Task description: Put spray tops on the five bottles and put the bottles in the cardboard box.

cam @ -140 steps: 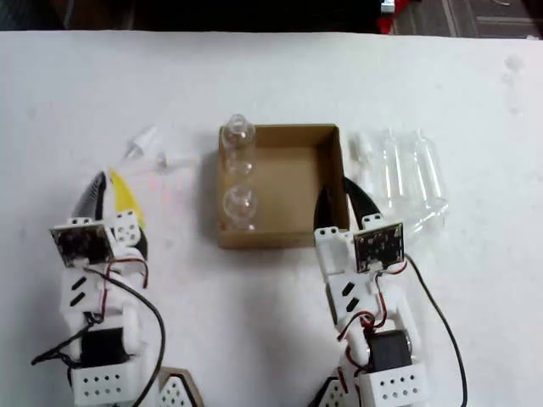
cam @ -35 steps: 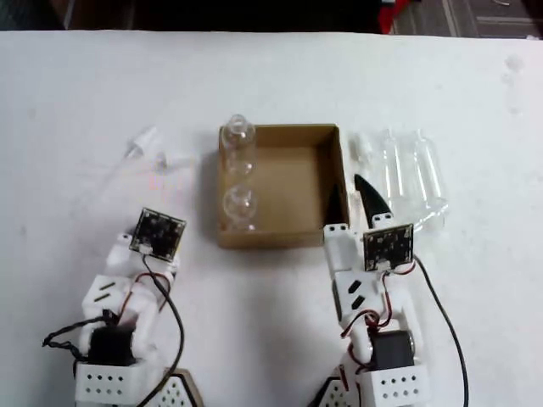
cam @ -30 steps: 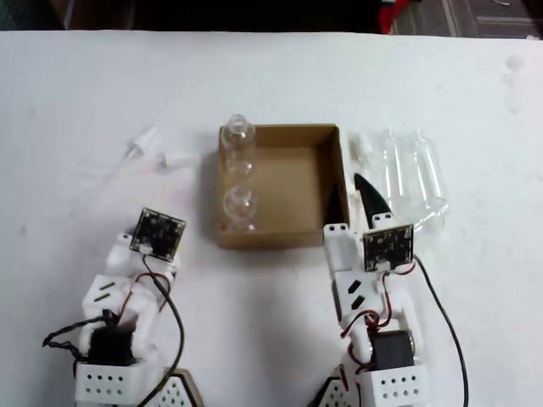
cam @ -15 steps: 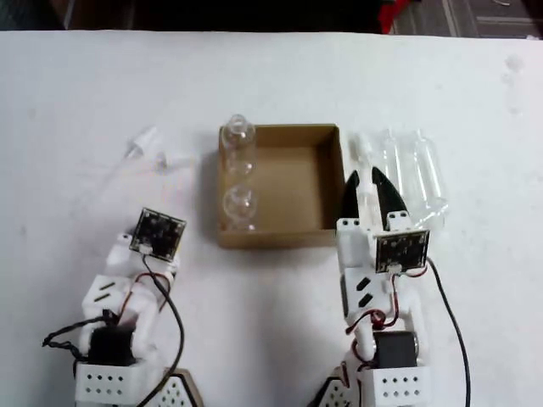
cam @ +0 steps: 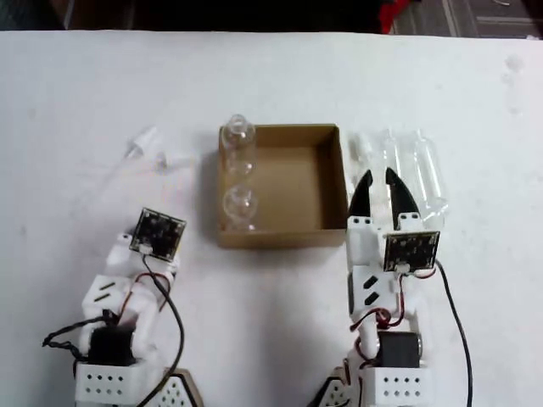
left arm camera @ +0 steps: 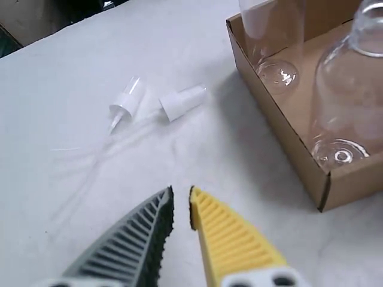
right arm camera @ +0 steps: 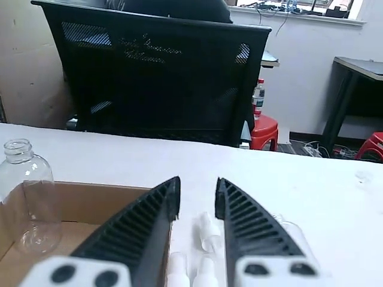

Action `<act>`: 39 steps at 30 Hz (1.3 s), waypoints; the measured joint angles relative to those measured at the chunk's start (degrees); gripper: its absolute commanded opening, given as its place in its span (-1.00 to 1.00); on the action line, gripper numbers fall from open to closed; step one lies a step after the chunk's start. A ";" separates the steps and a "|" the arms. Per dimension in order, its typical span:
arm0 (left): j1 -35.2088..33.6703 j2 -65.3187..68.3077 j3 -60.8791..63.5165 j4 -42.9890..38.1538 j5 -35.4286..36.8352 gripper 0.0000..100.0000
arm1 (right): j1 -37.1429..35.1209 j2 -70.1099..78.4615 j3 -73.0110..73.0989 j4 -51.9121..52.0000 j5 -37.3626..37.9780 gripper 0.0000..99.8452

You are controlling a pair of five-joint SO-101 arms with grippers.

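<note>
The cardboard box (cam: 327, 182) sits mid-table with two clear bottles (cam: 239, 203) standing along its left wall; one bottle (right arm camera: 23, 191) has an open neck. Right of the box, three clear bottles (cam: 416, 174) lie side by side, white spray tops (right arm camera: 206, 230) loose between them and the box. My right gripper (cam: 379, 173) hangs open over these lying bottles, nothing between its black fingers (right arm camera: 239, 221). Two loose spray tops (left arm camera: 182, 103) (cam: 140, 142) lie left of the box. My left gripper (left arm camera: 181, 191), grey and yellow, is shut on nothing, short of those tops; its arm (cam: 159, 233) is folded back.
White table all around. A black mesh chair (right arm camera: 161, 78) and a red stool stand beyond the far edge. The box's right wall (cam: 342, 178) is just beside my right gripper's inner finger.
My right arm has shifted right, from the box's right wall to over the lying bottles. The left arm pulled back and folded earlier, then stayed still.
</note>
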 measured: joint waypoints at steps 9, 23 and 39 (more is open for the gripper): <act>0.00 0.00 0.00 0.00 0.00 -0.89 | 5.89 0.00 -3.25 -2.29 0.00 -0.83; 0.00 0.00 0.00 0.00 0.00 -0.89 | 13.63 19.08 -29.27 7.12 0.00 -0.83; 0.00 0.00 0.00 0.00 0.00 -0.88 | 23.65 68.75 -66.55 32.26 0.00 -0.82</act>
